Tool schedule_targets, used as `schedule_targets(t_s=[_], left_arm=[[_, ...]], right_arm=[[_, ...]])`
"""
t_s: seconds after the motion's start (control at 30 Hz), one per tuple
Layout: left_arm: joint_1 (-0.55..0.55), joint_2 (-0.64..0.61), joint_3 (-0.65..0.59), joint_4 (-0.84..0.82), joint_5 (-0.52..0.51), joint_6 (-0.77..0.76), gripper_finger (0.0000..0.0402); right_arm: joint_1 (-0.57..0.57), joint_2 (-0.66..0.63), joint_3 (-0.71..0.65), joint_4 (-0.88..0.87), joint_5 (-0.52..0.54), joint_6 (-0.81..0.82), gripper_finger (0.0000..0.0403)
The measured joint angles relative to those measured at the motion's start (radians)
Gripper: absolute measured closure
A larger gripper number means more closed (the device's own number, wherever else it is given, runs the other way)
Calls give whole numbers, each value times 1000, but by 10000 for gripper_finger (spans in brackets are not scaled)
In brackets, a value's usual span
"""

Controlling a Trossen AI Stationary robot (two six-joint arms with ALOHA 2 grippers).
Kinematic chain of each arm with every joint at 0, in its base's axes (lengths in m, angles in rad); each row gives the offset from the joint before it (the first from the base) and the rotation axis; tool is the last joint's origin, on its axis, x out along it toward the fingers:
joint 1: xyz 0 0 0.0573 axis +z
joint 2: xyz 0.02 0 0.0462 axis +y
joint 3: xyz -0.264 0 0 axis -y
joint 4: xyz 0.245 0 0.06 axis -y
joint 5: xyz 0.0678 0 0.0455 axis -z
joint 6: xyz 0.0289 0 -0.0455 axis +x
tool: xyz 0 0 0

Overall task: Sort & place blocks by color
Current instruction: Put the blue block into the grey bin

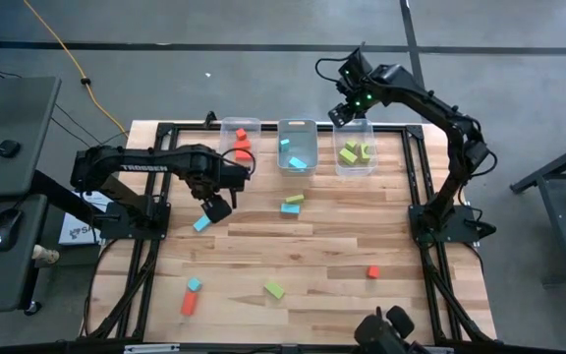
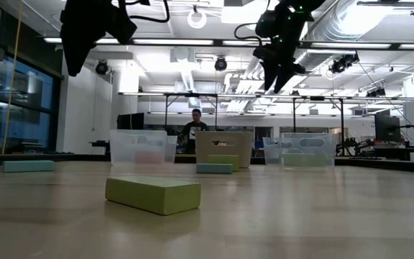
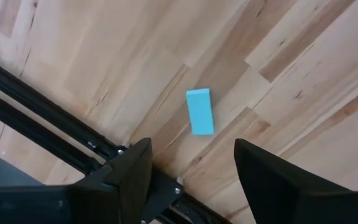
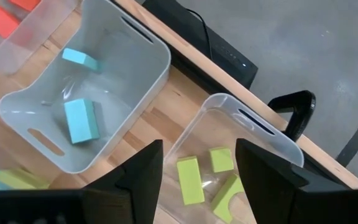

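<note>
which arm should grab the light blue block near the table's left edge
Left. The left gripper hovers open right above that small light blue block, while the right gripper is over the clear plastic bin of yellow-green blocks.

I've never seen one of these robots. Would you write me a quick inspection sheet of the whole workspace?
Surface: wooden table.
Job's things: red bin, blue bin, green bin each hold blocks; loose blocks include blue block, green block, red block.
Clutter: nothing seen.
Grippers: left gripper open above blue block; right gripper open over green bin.
Cables: yellow cable on floor.
Surroundings: person beyond table.
</note>
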Motion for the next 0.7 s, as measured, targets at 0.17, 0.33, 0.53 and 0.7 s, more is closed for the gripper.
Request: schedule_targets(t_s=[0.17, 0.33, 0.53, 0.7], left_arm=[[1, -13, -52, 17, 13, -68, 181], [0, -57, -195, 89, 61, -141, 188], [-5, -75, -307, 220, 113, -189, 194], [-6, -74, -399, 341, 114, -199, 194]], right_arm=[[16, 0, 0, 0, 0, 0, 210], [18, 0, 0, 0, 0, 0, 210], [18, 0, 0, 5, 0, 0, 210], [18, 0, 0, 6, 0, 0, 210]])
